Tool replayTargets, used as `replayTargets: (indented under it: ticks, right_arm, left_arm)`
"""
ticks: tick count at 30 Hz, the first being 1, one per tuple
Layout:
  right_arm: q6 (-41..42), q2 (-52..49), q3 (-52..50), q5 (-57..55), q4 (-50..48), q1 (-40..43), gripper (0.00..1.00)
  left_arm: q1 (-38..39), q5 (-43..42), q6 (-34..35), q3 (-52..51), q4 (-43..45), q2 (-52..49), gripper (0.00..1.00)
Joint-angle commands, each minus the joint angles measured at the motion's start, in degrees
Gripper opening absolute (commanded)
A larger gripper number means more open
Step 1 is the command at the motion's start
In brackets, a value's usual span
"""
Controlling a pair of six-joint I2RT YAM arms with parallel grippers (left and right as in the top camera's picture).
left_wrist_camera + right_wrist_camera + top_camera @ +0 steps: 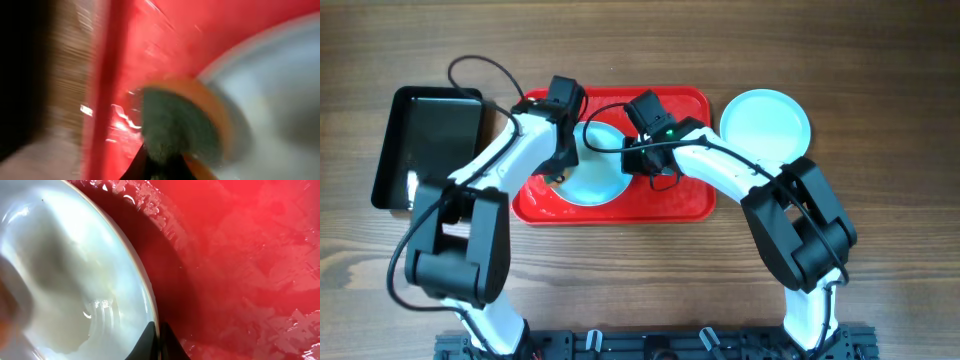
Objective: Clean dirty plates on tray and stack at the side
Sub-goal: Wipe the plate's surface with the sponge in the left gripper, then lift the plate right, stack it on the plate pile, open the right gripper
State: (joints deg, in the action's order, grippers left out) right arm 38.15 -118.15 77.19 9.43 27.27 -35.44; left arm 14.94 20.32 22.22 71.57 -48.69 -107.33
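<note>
Two plates show about the red tray (670, 206): an outer plate (765, 122) lies on the table just off its right end, likely set aside as done, and an inner plate (598, 182) sits inside. The right gripper (156, 338) pinches the inner plate by its rim, probably to steady it. The left gripper (558, 165), clamped on a green-and-orange sponge (175, 130), scrubs near the tray's left wall.

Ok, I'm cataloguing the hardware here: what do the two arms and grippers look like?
The left arm and right arm have white curved links between bulky black joint housings, with thin black cables looping near the wrists. A green light glows on the right wrist. The left gripper and right gripper are black, with tapered fingertips.
</note>
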Motion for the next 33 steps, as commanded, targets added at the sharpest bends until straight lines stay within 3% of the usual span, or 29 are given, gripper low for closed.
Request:
replayTargets:
  ticks: [1, 3, 6, 11, 15, 21, 33]
  right_arm:
    - [-2.67, -1.29, 0.72, -3.54, 0.39, 0.96, 0.05]
    - [-4.35, -1.05, 3.02, -3.54, 2.64, 1.42, 0.04]
    - [-9.33, -0.11, 11.08, -7.02, 10.6, 2.71, 0.04]
    - [-15.58, 1.42, 30.64, -27.89, 30.86, 2.89, 0.04]
    - [-25.14, 3.04, 39.12, -42.25, 37.53, 1.73, 0.04]
    - [-30.71, 4.76, 39.34, -71.25, 40.28, -4.9, 0.04]
    - [-29.44, 4.76, 39.34, -76.39, 41.99, -6.56, 0.04]
  left_arm:
    - [-0.96, 8.7, 4.09, 1.86, -0.52, 6.23, 0.04]
    - [-0.96, 8.46, 6.69, 1.86, -1.57, 9.29, 0.04]
    - [-0.96, 1.64, 6.69, 1.84, -2.67, 11.3, 0.04]
    - [-0.96, -7.06, 6.56, 1.73, -2.6, 10.88, 0.04]
    - [-0.94, -7.23, 6.54, 1.73, -2.6, 10.88, 0.04]
    - [-0.96, -8.33, 4.76, 1.7, -2.6, 10.88, 0.04]
    - [-0.96, -8.57, 4.81, 1.62, -2.05, 10.88, 0.04]
